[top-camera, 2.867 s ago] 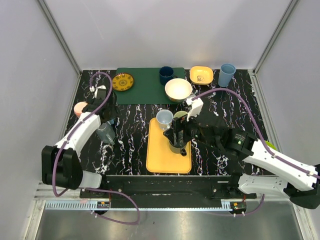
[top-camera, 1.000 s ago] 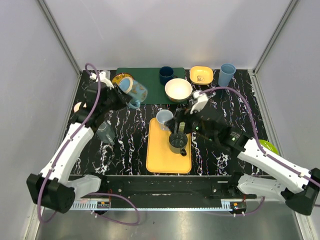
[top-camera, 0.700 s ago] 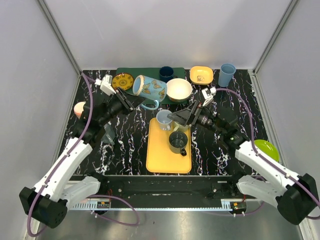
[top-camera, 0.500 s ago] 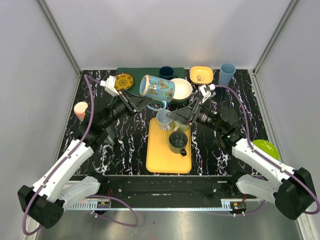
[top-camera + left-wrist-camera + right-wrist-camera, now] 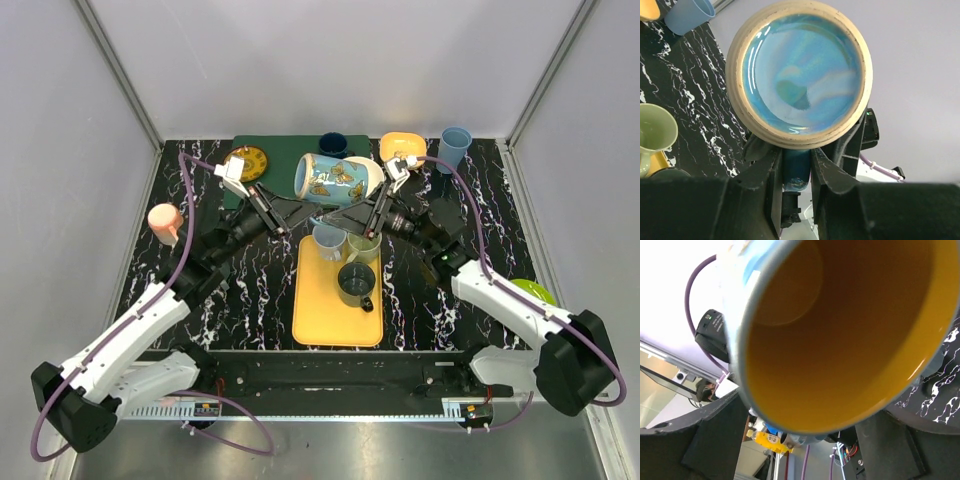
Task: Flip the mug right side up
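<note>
Table (image 5: 250,290) had a black marble-look top with white veins and was boxed in on three sides. Back wall (image 5: 330,60), left wall (image 5: 60,200) and right wall (image 5: 590,200) were all plain pale grey panels, matte. Aluminium posts stood at the back corners, left post (image 5: 118,72) and right post (image 5: 545,72), both slanting in the top view. A black rail (image 5: 330,365) ran across the table's near edge. Below it was a ribbed white strip (image 5: 130,408) at the left, then a brushed steel sheet (image 5: 350,450) across the bottom with dull glare. Light was even and soft, shadows faint. In the left wrist view, the wall (image 5: 920,75) was the same flat grey.
</note>
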Tool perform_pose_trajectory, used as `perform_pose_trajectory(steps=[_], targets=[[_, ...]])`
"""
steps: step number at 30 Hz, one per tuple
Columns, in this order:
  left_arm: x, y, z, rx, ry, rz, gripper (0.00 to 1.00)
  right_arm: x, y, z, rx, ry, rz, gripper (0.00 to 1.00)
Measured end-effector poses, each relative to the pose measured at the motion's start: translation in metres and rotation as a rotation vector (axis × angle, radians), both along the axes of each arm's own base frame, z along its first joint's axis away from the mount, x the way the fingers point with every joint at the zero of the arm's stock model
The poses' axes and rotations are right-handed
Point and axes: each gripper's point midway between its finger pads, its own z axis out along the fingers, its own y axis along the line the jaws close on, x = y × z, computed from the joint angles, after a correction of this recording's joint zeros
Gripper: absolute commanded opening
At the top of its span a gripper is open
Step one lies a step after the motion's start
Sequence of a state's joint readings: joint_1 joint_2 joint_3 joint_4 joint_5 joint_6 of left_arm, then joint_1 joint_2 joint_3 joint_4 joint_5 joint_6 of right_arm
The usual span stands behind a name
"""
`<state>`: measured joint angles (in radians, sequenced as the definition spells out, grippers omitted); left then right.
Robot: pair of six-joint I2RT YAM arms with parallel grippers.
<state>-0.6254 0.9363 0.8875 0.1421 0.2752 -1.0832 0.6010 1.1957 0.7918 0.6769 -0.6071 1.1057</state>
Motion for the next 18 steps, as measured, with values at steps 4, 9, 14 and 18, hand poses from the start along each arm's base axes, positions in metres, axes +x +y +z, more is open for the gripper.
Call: perform_pose_trajectory(steps=[4, 9, 14, 18], targets=[[-0.005, -0.004, 0.005, -0.014, -0.013, -0.012, 0.00, 0.005, 0.001, 0.000, 0.009, 0.004, -0.007, 0.60], [-0.010, -0.006, 0.011, -0.030, -0.031, -0.011, 0.00, 0.014, -0.003, 0.011, 0.075, 0.004, -0.012, 0.38], [-0.008, -0.004, 0.016, -0.040, -0.049, 0.007, 0.00, 0.014, -0.003, 0.023, 0.148, 0.019, 0.018, 0.17], [-0.009, -0.004, 0.016, -0.043, -0.052, 0.009, 0.01, 0.013, -0.003, 0.024, 0.158, 0.019, 0.036, 0.00]])
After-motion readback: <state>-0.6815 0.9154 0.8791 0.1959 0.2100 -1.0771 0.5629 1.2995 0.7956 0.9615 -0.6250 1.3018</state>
